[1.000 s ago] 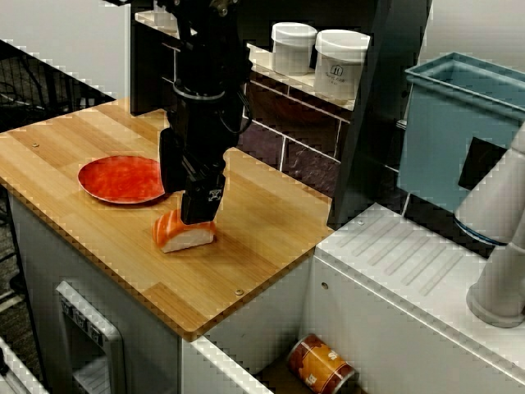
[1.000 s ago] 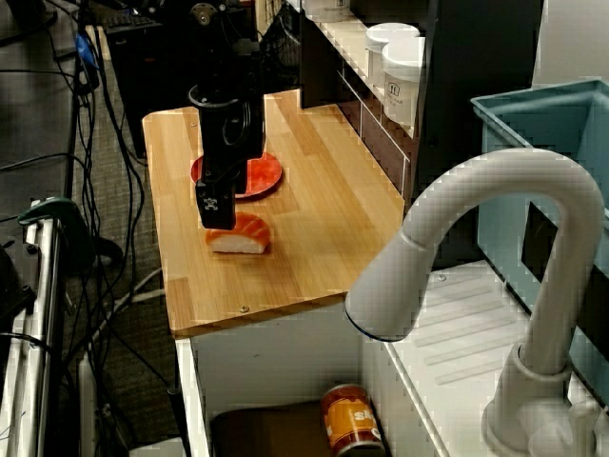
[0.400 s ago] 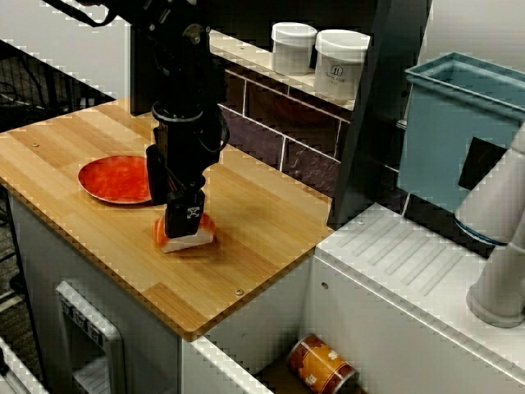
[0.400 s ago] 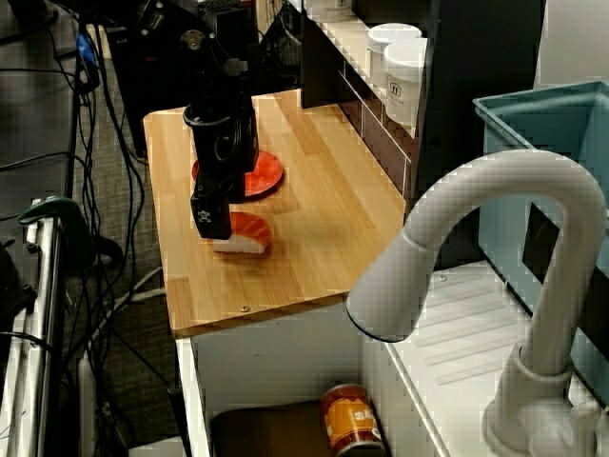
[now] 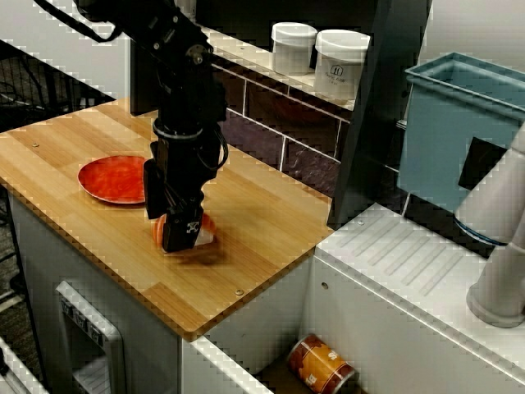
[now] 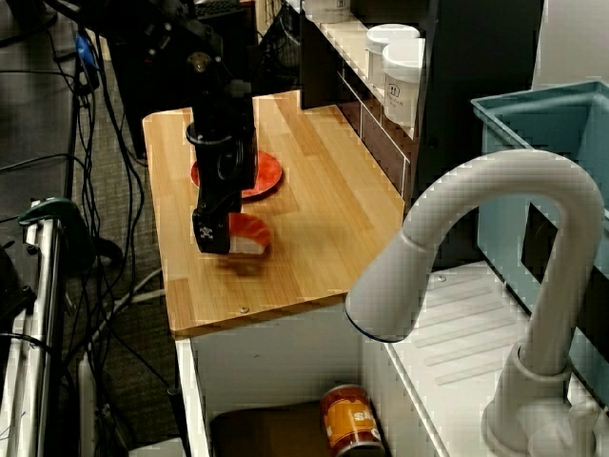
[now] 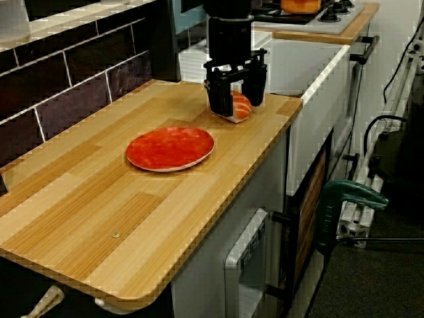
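Wooden counter (image 7: 132, 192) below, fingers (image 7: 215, 96) have dropped lower, spread astride salmon sushi (image 7: 242, 105).

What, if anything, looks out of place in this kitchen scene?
A tin can lies on its side in the sink. The salmon sushi sits on the bare counter beside the red plate, not on it.

a red plate (image 5: 120, 179) lies flat on the wooden tabletop (image 5: 254, 238). two white lidded jars (image 5: 293, 48) stand side by side on the shelf (image 5: 261, 59) above the dark wall tiles (image 5: 308, 164). a teal bin (image 5: 455, 131) sits to their right, a white faucet (image 6: 476, 248) stands near it, and a can (image 5: 321, 365) lies on its side down in the sink (image 5: 267, 316).
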{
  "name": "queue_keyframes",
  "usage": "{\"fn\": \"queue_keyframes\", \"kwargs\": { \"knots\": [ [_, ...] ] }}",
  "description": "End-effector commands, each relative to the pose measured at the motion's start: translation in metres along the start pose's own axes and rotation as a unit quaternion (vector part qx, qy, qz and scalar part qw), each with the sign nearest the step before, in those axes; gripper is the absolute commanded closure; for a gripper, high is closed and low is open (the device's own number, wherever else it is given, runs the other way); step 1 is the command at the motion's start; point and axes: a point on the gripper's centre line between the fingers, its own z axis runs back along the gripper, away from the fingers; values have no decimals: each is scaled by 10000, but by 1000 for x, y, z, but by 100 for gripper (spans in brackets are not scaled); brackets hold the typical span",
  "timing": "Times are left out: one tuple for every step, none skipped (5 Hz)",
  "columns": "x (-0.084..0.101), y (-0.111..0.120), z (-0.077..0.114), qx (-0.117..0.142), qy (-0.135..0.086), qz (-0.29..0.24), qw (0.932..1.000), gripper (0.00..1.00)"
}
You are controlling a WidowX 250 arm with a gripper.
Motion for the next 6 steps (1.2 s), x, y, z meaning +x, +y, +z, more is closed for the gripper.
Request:
{"fn": "queue_keyframes", "kwargs": {
  "knots": [
    [2, 5, 2, 53, -52, 193, 9998, 100],
    [6, 8, 14, -34, -36, 176, 9998, 100],
    [11, 10, 52, -358, -189, 161, 9990, 100],
    [11, 18, 76, -363, -443, 272, 9980, 100],
    [7, 36, 77, -168, -516, 585, 9968, 100],
    [-1, 52, 78, 22, -559, 891, 9944, 100]
  ]
}}
